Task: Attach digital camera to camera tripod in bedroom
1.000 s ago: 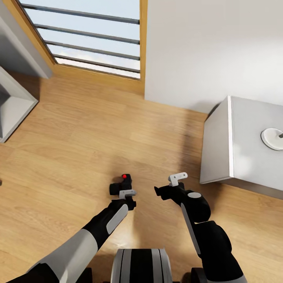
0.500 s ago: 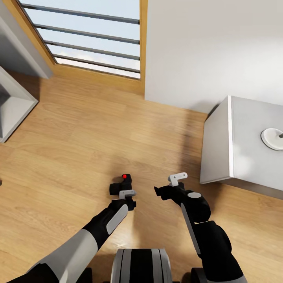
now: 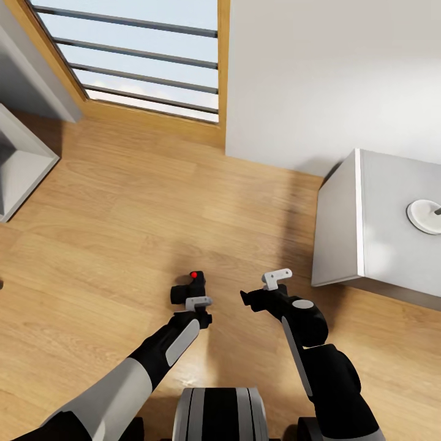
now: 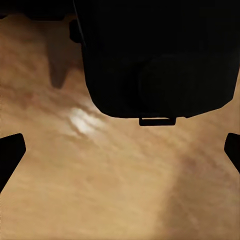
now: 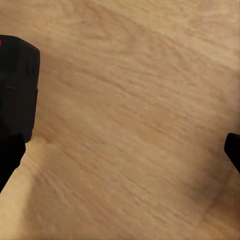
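— How far along is the job looking?

— Partly done, I'd judge. Going from the left: the left gripper [image 3: 195,301] is carrying the digital camera [image 3: 188,288] above the wooden floor [image 3: 122,208], red button facing up. The pick-up seems finished; the mounting is still waiting, with what looks like the stand on the cabinet at the right.

— Is it really gripping the camera?

— In the head view the camera is sitting right at the tip of that gripper, off the floor. In the left wrist view the digital camera [image 4: 155,55] is looming as a big black body close to the lens, while the dark fingertips [image 4: 10,155] are showing wide at the edges. So I'm reading it as clamped on the camera, though the contact itself is hiding from me.

— And moving right?

— The right gripper [image 3: 260,293] is hanging just beside the camera, not touching, holding nothing. Its jaws are parted. Its wrist view is catching the camera's black edge [image 5: 17,90] off to one side.

— Further right?

— A grey cabinet [image 3: 380,202] is standing by the white wall [image 3: 331,73], carrying a white round thing [image 3: 425,215].
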